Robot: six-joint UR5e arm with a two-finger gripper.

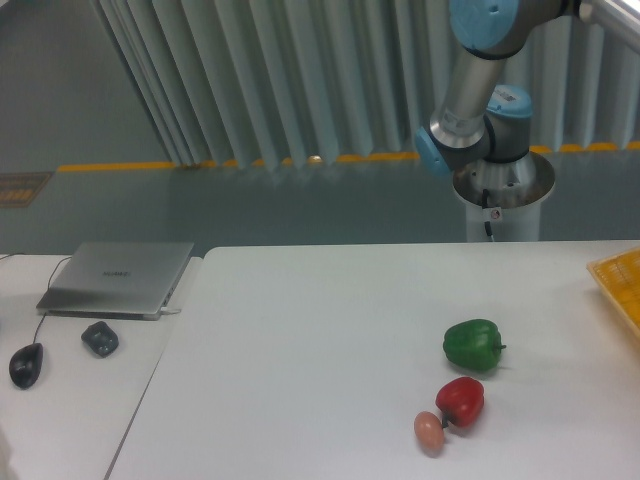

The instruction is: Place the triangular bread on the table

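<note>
Neither the triangular bread nor the jaws are in view, so their state cannot be told. On the plain white counter (330,320), a green bell pepper (472,344), red pepper (461,400) and tan egg (429,431) could be knocked during placement.

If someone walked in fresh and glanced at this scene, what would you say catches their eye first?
Most likely the green bell pepper and the red bell pepper just in front of it, vivid against the white table, with a small tan egg touching the red one's left side. Next, the robot arm with its light-blue joints looms at the upper right. The triangular bread and the gripper are out of view.
</note>
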